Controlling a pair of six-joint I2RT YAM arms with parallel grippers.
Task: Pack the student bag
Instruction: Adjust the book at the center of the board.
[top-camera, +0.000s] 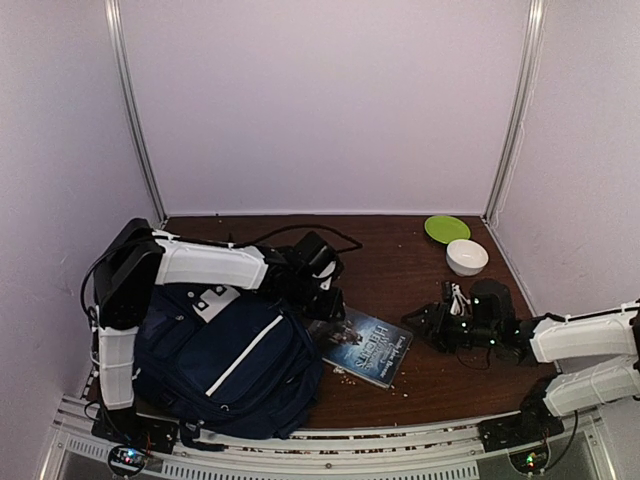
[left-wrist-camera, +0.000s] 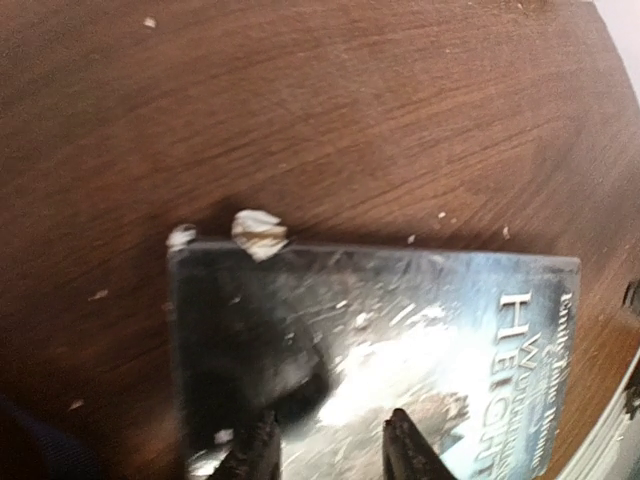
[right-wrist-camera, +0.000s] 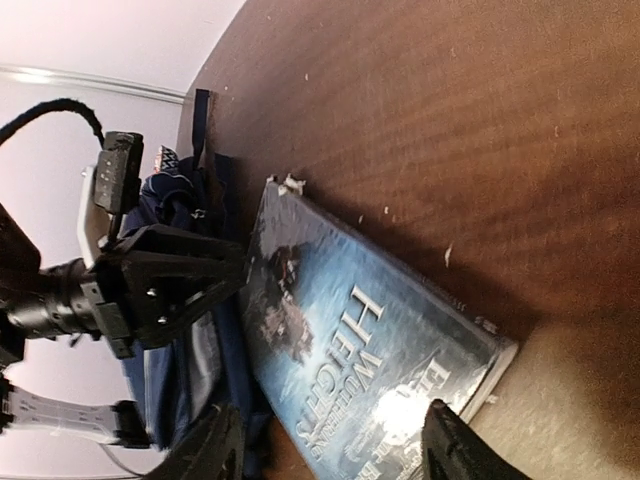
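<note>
The navy blue backpack (top-camera: 232, 362) with a white stripe and white patch lies at the near left of the table; its edge shows in the right wrist view (right-wrist-camera: 190, 350). A blue book titled "Wuthering Heights" (top-camera: 362, 346) lies flat just right of it and also shows in the left wrist view (left-wrist-camera: 400, 340) and the right wrist view (right-wrist-camera: 350, 330). My left gripper (top-camera: 325, 290) is open and empty, hovering over the book's far corner (left-wrist-camera: 325, 445). My right gripper (top-camera: 428, 325) is open and empty, at the book's right edge (right-wrist-camera: 325, 440).
A white bowl (top-camera: 467, 257) and a green plate (top-camera: 446, 228) sit at the far right. Small white crumbs (left-wrist-camera: 258, 230) lie by the book's corner. Walls enclose the table on three sides.
</note>
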